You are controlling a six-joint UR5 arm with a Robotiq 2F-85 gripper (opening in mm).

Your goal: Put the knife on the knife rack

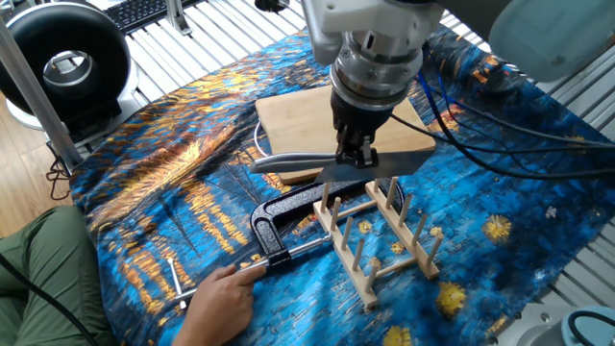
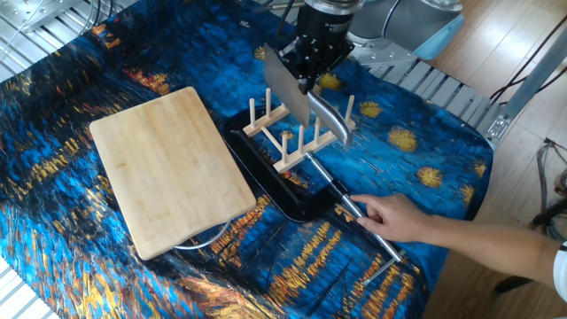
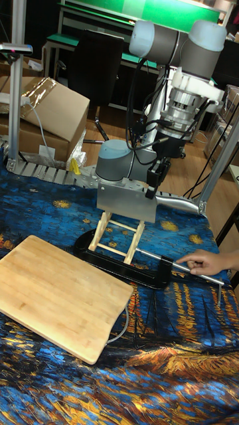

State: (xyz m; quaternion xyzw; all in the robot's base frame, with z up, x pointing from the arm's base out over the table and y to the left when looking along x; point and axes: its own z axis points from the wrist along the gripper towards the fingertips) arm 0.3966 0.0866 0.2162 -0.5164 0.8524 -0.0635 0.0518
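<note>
My gripper (image 1: pixel 356 155) is shut on the knife, pinching it where the blade meets the handle. The broad silver blade (image 3: pixel 126 202) hangs on edge just above the knife rack (image 1: pixel 381 236), over its end nearest the cutting board. The grey handle (image 1: pixel 281 162) sticks out level to one side. In the other fixed view the blade (image 2: pixel 284 83) stands over the pegs of the knife rack (image 2: pixel 298 135), and the gripper (image 2: pixel 306 78) is above it. The rack (image 3: pixel 120 238) lies on the blue cloth with nothing between its pegs.
A black C-clamp (image 1: pixel 284 217) lies against the rack, and a person's hand (image 1: pixel 222 299) holds its screw bar. A bamboo cutting board (image 2: pixel 168 165) lies beside the rack. The arm's cables (image 1: pixel 500 144) hang in the air beside the arm.
</note>
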